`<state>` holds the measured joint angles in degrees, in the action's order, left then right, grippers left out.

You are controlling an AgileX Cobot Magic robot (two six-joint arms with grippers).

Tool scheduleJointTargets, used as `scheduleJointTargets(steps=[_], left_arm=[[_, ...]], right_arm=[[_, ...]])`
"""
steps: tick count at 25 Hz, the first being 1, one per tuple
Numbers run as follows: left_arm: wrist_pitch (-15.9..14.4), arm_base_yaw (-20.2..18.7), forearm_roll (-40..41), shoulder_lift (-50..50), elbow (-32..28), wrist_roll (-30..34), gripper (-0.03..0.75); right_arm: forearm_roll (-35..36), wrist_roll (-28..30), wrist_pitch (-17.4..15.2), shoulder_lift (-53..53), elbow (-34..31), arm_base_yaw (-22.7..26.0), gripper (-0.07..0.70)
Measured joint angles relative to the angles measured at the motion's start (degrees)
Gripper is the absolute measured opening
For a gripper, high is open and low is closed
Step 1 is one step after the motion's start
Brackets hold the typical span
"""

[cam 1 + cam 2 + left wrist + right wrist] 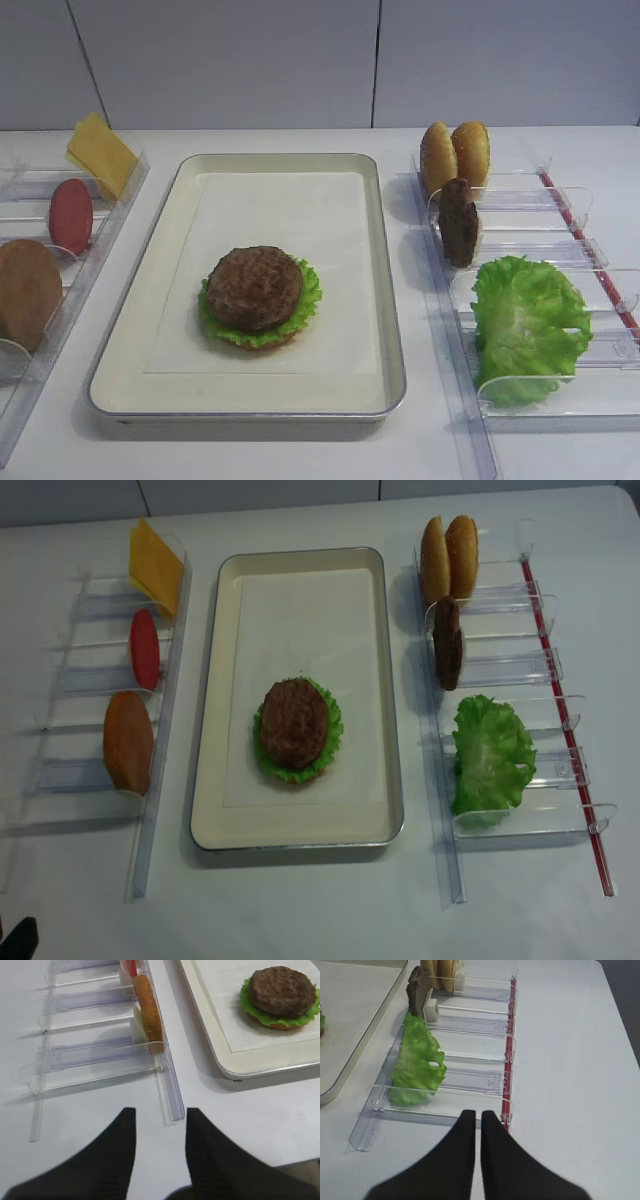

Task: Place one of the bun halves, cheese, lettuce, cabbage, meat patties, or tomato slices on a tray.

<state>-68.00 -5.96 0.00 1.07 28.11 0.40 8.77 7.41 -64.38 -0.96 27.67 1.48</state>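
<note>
One patty (254,287) sits flat on a lettuce leaf (303,300) over a bun half (265,342) near the middle of the tray (290,164), on its paper liner. I see a second patty (459,221) standing on edge in the right holder (520,192), with two bun halves (455,153) upright in the compartment behind it and a big lettuce (527,322) in the compartments in front. On the left holder (40,190) I get cheese (100,152) at the far end, a tomato slice (70,214) next, then a smooth light-brown disc (27,292), all on edge. My right gripper (476,1116) hangs low over the tabletop (570,1060) just short of the right holder's near end, jaws pressed together on nothing. My left gripper (160,1115) hovers before the near end of the left holder, jaws parted, nothing between them but the holder's rail tip. Only the tip of one gripper shows in the first overhead view.
</note>
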Motion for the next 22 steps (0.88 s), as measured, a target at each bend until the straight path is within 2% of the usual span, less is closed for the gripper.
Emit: scheduleJointTargets(steps=[22], left_arm=[[0.0, 0.0, 0.0, 0.0, 0.0, 0.0, 0.232]], right_arm=[[0.0, 0.0, 0.0, 0.0, 0.0, 0.0, 0.046]])
